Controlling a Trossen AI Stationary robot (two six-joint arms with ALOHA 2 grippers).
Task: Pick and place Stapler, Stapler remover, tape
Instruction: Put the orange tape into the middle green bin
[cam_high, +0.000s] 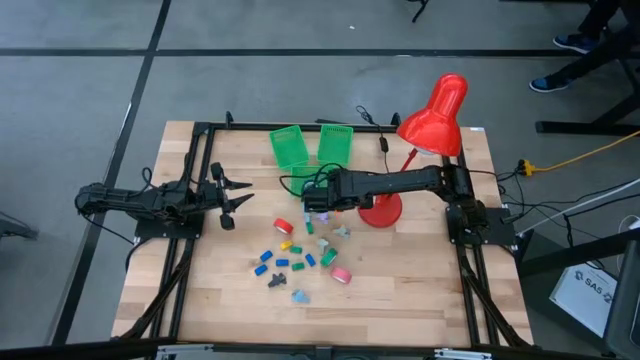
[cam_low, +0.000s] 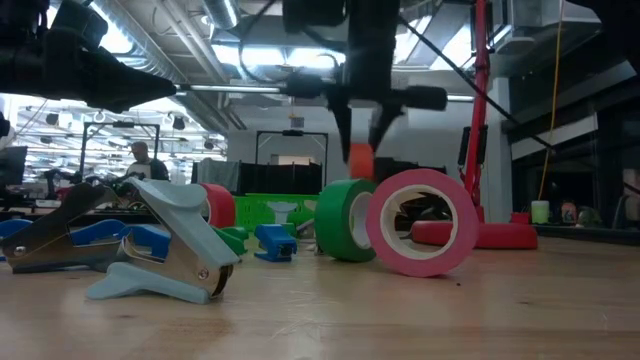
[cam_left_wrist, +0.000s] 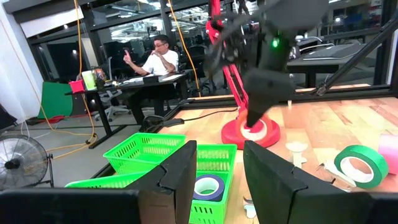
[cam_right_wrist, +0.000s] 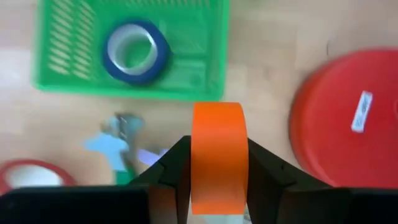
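Tape was the item in hand: an orange roll sat pinched between the right gripper fingers, standing on edge, its flat faces against the two pads and its hole axis running finger to finger.

Largest first: the wooden table, then the red lamp with its round base just off to one side of the held roll. Three green baskets lay ahead of the right fingers, near but not under them; one already held a blue roll. That basket was where I'd judge the orange roll had to go, so the coming move was a short carry forward past the fingertips, then a release.

Right arm was the nearer one, by far. Left gripper hung well apart, its fingers held close with only a narrow gap, pinching nothing.

Loose on the table below and behind the right fingers: a pink roll, a green roll, a red roll, a pale claw-shaped staple remover, and small blue blocky pieces.

Orange roll looked clean, wide-banded, unmarked.
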